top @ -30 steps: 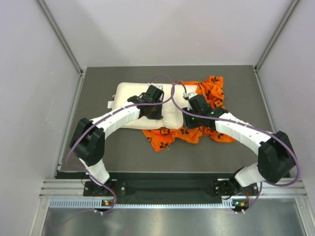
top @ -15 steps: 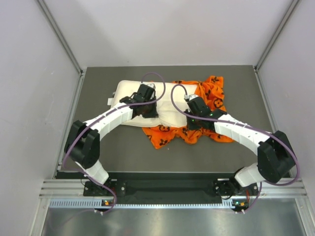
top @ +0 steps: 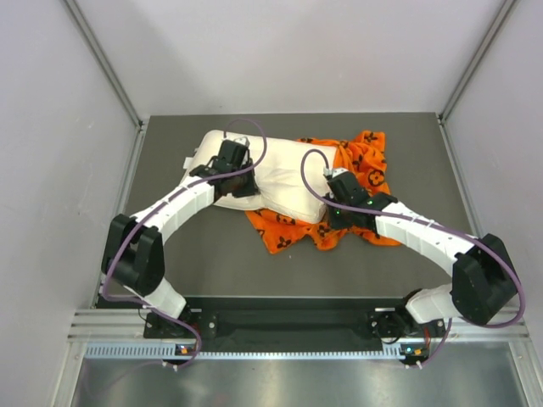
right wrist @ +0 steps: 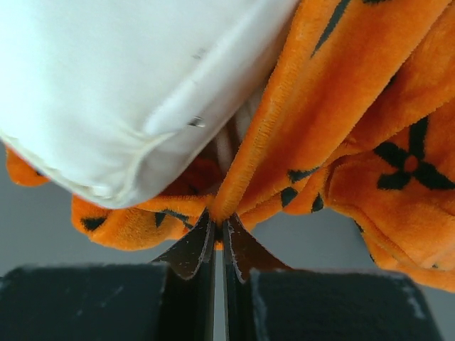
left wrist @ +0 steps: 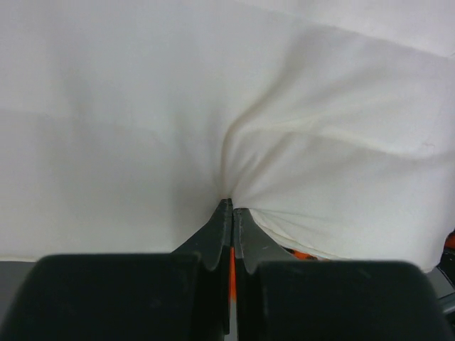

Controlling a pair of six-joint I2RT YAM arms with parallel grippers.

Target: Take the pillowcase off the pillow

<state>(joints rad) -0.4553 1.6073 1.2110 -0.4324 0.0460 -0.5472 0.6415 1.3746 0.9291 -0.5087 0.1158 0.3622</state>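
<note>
The cream pillow (top: 288,174) lies at the table's middle back, tilted, most of it bare. The orange pillowcase (top: 361,170) is bunched at its right end and under its near edge. My left gripper (top: 231,170) is shut on a pinch of the pillow's cream fabric (left wrist: 284,149); its fingertips (left wrist: 226,210) are pressed together. My right gripper (top: 333,219) is shut on a fold of the pillowcase (right wrist: 341,121), beside the pillow's corner (right wrist: 128,92); its fingertips (right wrist: 206,231) clamp the orange edge.
The dark grey tabletop (top: 212,254) is ringed by pale walls and metal rails (top: 127,170). Purple cables loop over both arms above the pillow.
My left gripper has moved left and back with the pillow, drawing more of it out of the pillowcase. My right gripper has stayed on the orange fabric, shifting slightly nearer.
</note>
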